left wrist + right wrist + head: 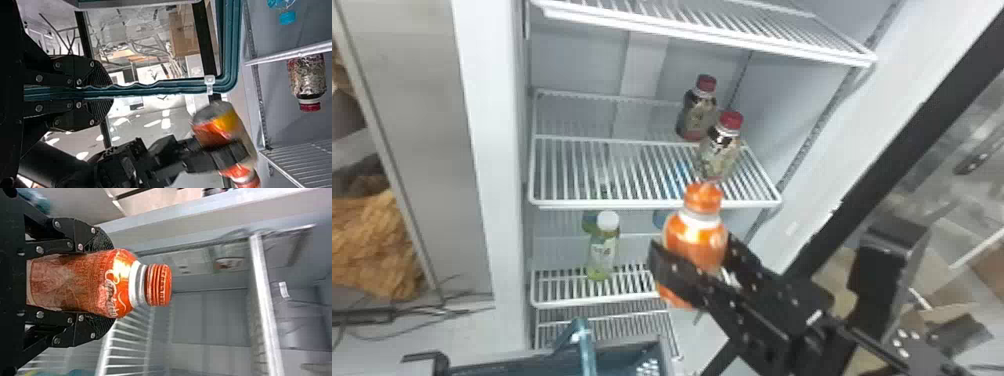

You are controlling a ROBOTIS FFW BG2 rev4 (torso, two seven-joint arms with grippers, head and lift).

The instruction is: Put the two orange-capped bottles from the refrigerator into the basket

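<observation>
The right claw (693, 250) is gripping an orange-capped bottle (696, 235). One finger is on each side of its round body, and the orange cap sticks out past the fingertips. In the head view the cap points up, and the bottom of the bottle pokes out under the near finger. The bottle is in front of the fridge, and its cap overlaps the front edge of the middle shelf (602, 204) in that view. I cannot tell if they touch. Behind it, two red-capped bottles (719, 152) stand on that shelf, one farther back. A green bottle (601, 257) with a white cap stands on a lower shelf (597, 302), to the left, and there is a gap between it and the right claw. The top shelf (712, 31) is well above the orange cap. The fridge's white side edge (492, 150) is well apart, over on the left. The basket (632, 346) is low down, to the left of the right claw, with some room in between. In the left wrist view, the left claw (111, 94) is closed tight on the basket's blue-green rim (156, 87), and the orange-capped bottle is near the rim's corner.
</observation>
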